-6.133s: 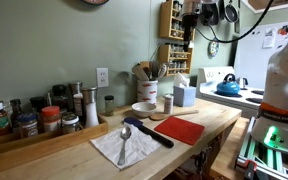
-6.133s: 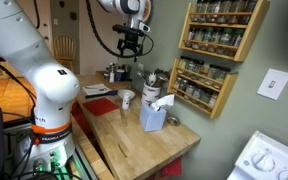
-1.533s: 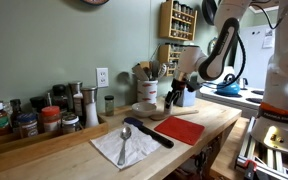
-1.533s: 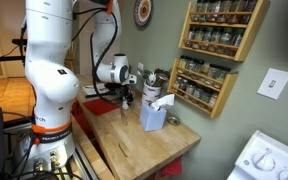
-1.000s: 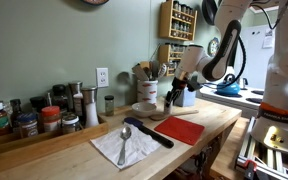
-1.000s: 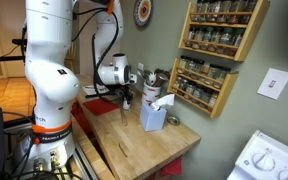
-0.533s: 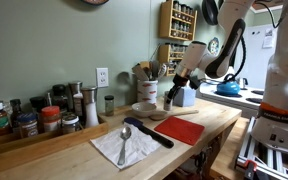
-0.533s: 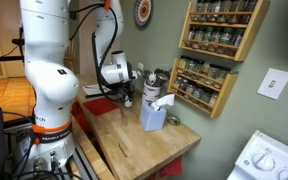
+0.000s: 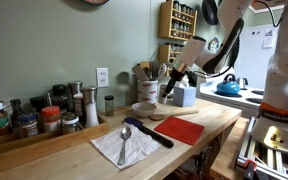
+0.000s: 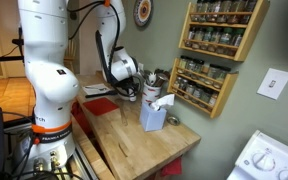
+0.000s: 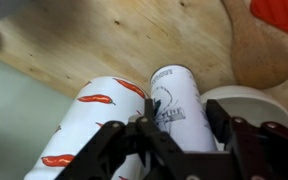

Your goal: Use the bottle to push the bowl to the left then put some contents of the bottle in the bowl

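Observation:
The bottle [image 11: 174,98], white with dark print, lies between my gripper's [image 11: 182,118] black fingers, which are shut on its sides. In an exterior view the gripper [image 9: 173,82] holds the bottle above the wooden counter, just to the right of the bowl [image 9: 144,107] and a little higher. The small white bowl [image 11: 250,101] shows in the wrist view beside the bottle, partly hidden by a finger. In an exterior view the gripper [image 10: 135,90] hangs over the counter and the bowl does not show there.
A white crock [image 9: 148,90] with red chili print [image 11: 96,128] holds utensils right behind the bowl. A blue box [image 9: 185,95], a red mat [image 9: 179,130], a wooden spoon [image 11: 254,50], a napkin with a spoon [image 9: 122,146] and spice jars [image 9: 24,120] also occupy the counter.
The arm has lowered the gripper beside the bowl, closed it on the bottle and turned the wrist. The bowl has not visibly moved.

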